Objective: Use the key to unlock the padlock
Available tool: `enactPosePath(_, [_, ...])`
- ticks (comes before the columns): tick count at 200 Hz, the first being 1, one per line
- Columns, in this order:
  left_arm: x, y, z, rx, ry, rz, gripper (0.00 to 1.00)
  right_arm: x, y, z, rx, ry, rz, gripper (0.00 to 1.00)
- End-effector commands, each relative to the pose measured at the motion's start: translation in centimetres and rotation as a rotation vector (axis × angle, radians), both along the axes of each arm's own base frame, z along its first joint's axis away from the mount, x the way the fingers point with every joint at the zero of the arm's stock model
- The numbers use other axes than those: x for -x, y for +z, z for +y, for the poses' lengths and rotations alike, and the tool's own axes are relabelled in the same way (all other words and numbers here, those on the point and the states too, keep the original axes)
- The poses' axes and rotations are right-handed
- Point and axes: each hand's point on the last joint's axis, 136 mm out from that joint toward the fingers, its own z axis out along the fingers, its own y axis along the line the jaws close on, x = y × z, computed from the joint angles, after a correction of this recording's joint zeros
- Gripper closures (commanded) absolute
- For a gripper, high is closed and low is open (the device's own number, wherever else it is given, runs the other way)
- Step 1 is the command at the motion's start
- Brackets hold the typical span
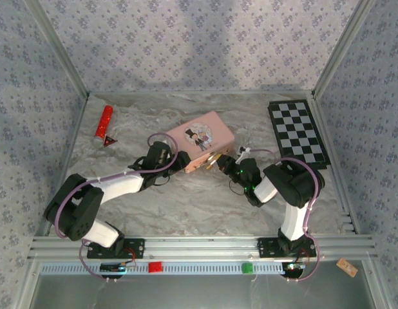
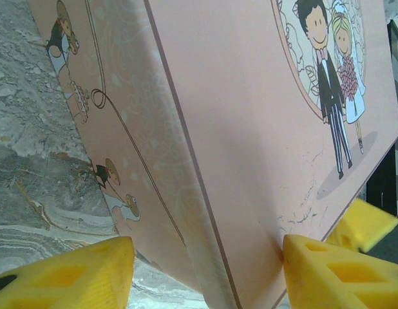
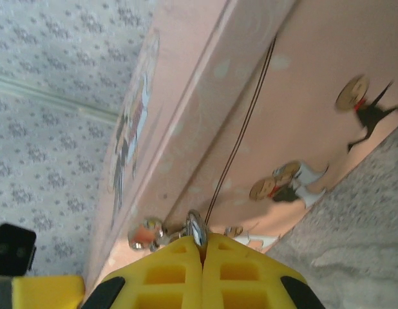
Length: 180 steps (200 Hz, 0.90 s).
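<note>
A pink box [image 1: 200,140] with a cartoon bride and groom lies mid-table. My left gripper [image 1: 175,154] straddles its near-left corner. In the left wrist view my left gripper [image 2: 208,257] has one yellow finger on the lid and the other at the side wall of the pink box [image 2: 250,141]. The small brass padlock [image 1: 216,159] hangs at the box's front wall. My right gripper [image 1: 226,164] is right beside it. In the right wrist view my right gripper [image 3: 202,241] is shut on the key [image 3: 196,228], whose metal head stands between the fingertips next to the shiny padlock [image 3: 146,233].
A red stick [image 1: 105,122] lies at the far left, with a small red piece [image 1: 109,140] just below it. A black-and-white checkerboard [image 1: 297,132] lies at the right. Patterned walls close in the back and both sides, and a metal rail [image 1: 199,243] runs along the near edge.
</note>
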Motion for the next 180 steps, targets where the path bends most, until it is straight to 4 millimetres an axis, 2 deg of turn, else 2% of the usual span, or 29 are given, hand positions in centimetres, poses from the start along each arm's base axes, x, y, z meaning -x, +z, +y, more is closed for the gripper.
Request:
enactPosePath(1, [1.1,-2.8,1.5,-0.075,0.029,0.084,0.39,-1.4,3.0,-1.7,-0.065,-0.104,-0.076,1.0])
enactPosePath(40, [1.0,-2.7,1.7,-0.084,0.032,0.08,0.39,-1.7,3.8,-2.5,-0.08,-0.138,-0.088,1.0])
enactPosePath(119, [0.6,-2.9,1.8,-0.095,0.033,0.081,0.38,-0.5,2.3,-4.7,0.027,-0.155,-0.05,1.0])
enactPosePath(144, [-0.1,-2.7,1.7,-0.092,0.035,0.076,0.38,0.0,2.0,-5.5,0.074,-0.146,-0.019,1.0])
enactPosePath(162, [-0.8,-2.4,1.5,-0.093,0.032,0.069,0.38,0.5,3.1,-5.8,0.103,-0.122,-0.049,1.0])
enactPosePath(180, [-1.4,-2.4,1.5,-0.097,0.033,0.068,0.38,1.1,2.8,-6.5,0.162,-0.105,0.006,1.0])
